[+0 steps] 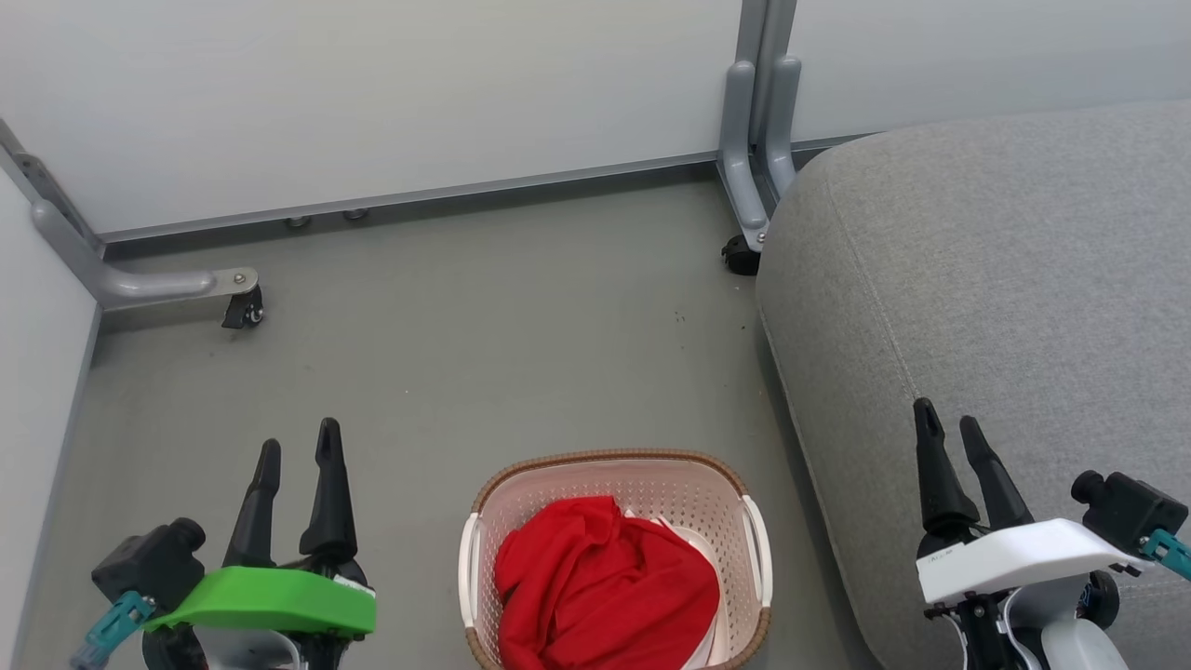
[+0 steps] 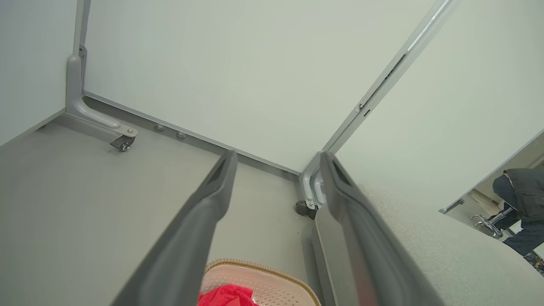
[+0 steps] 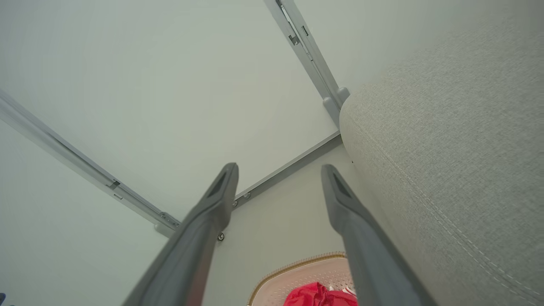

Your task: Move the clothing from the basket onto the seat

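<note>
The task is looking unstarted: the clothing (image 1: 605,582) is lying bunched in the basket (image 1: 614,462) at 6 o'clock, none on the seat (image 1: 1005,279) at 3 o'clock. The left gripper (image 1: 300,437) and right gripper (image 1: 947,415) are hanging spread, gripping nothing.

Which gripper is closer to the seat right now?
The right gripper, the white-covered one: it shows against the grey seat. The left gripper, green-covered, hangs over the floor on the basket's far side.
</note>
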